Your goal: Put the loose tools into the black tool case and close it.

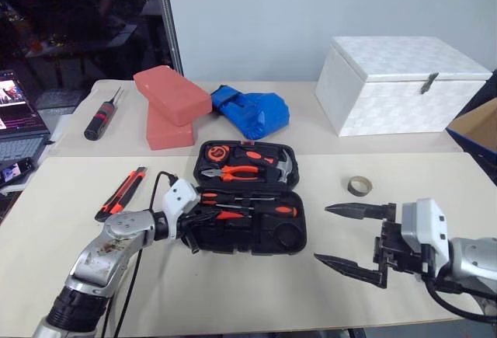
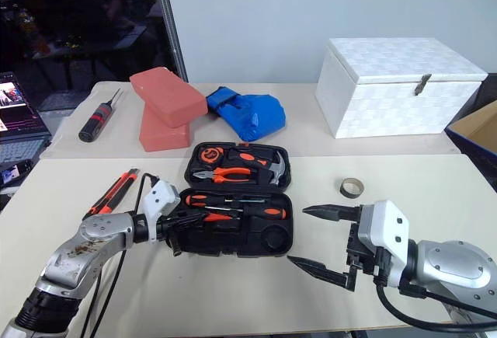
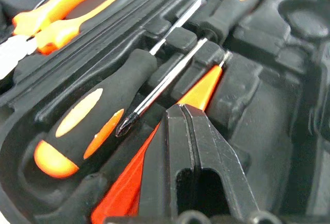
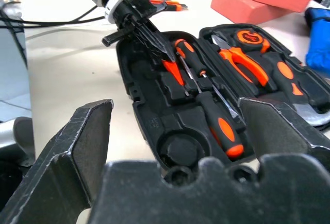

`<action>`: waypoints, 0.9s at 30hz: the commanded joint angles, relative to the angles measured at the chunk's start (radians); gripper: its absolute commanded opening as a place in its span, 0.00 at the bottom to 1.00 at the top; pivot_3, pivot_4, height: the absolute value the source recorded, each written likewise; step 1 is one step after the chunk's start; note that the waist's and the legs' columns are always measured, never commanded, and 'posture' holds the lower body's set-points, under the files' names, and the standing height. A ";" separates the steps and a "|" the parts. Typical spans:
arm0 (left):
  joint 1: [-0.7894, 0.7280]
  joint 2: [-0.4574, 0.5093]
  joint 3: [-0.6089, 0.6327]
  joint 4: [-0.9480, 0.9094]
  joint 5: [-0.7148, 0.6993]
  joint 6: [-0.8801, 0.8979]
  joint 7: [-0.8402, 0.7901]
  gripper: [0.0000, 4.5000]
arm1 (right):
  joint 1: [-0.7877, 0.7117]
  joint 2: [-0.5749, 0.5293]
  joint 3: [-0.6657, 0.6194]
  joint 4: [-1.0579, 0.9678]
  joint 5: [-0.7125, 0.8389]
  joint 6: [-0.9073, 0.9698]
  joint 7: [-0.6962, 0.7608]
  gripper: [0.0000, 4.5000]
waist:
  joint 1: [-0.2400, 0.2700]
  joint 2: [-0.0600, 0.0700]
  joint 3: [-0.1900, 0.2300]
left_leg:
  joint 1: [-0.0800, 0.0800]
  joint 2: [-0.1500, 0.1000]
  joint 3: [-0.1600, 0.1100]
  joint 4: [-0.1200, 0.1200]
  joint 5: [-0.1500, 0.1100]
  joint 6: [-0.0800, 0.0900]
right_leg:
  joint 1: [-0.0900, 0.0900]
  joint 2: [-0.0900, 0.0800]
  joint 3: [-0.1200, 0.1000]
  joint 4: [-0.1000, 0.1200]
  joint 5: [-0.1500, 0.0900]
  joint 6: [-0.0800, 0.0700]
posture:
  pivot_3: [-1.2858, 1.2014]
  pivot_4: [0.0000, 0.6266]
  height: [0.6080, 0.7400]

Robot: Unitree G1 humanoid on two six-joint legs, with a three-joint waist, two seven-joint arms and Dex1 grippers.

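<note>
Two orange-and-black-handled screwdrivers [image 1: 248, 207] lie in the flat black plastic tool case [image 1: 291, 235]; my left gripper [image 4: 166, 55], fingers together, rests on a small flat orange tool [image 3: 154, 167]; my right gripper [image 1: 349, 237] gapes wide, empty.

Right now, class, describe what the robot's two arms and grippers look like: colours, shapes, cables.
Both arms are silver-grey metal tubes; the left one looks scuffed. Each wrist carries a white block. The left gripper and right gripper have black, tapering, pointed fingers with flat inner faces. Black cables run along both arms.
</note>
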 commanded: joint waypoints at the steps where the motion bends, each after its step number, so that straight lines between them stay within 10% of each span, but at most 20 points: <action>1: 0.028 -0.031 0.191 -0.090 -0.167 0.046 0.035 0.01 | -0.042 -0.001 0.014 0.013 -0.005 -0.038 0.015 1.00 | -0.003 -0.002 0.001 | 0.000 0.000 0.000 0.000 0.000 0.000 | -0.001 0.000 0.000 0.000 0.000 0.000 | 0.52 0.24 1.00; 4: 0.045 -0.036 0.356 -0.135 -0.258 0.112 0.127 0.01 | -0.072 0.008 0.043 0.032 -0.009 -0.050 0.023 1.00 | -0.006 -0.004 0.002 | -0.001 0.001 0.000 0.000 0.000 0.000 | -0.002 0.000 -0.001 0.000 0.000 0.000 | 0.52 0.24 1.00; 8: 0.058 0.058 0.502 -0.096 -0.212 0.172 0.231 0.32 | -0.122 0.023 0.087 0.062 -0.013 -0.065 0.037 1.00 | -0.006 -0.005 0.003 | -0.002 0.000 -0.001 -0.003 0.000 0.000 | -0.003 0.001 -0.001 -0.001 0.003 0.007 | 0.52 0.24 1.00; 17: -0.042 0.325 0.322 0.236 -0.017 0.182 0.143 1.00 | -0.203 0.041 0.132 0.107 -0.015 -0.081 0.054 1.00 | 0.006 -0.006 0.004 | -0.002 -0.001 -0.001 -0.002 0.000 0.000 | -0.003 -0.001 -0.001 -0.002 -0.002 0.000 | 0.52 0.24 1.00; 20: -0.090 0.333 0.249 0.301 0.019 0.200 0.122 1.00 | -0.201 0.040 0.132 0.098 -0.016 -0.078 0.050 1.00 | 0.005 -0.006 0.004 | -0.003 0.000 0.000 -0.002 -0.001 0.000 | -0.003 -0.002 -0.002 -0.002 -0.002 0.001 | 0.52 0.24 1.00; 27: -0.119 0.317 0.206 0.367 0.043 0.197 0.085 0.48 | -0.143 0.027 0.087 0.060 -0.007 -0.067 0.033 1.00 | -0.001 -0.007 0.004 | -0.015 0.000 -0.001 -0.003 -0.001 -0.001 | -0.016 -0.001 -0.002 0.000 0.002 0.007 | 0.52 0.24 1.00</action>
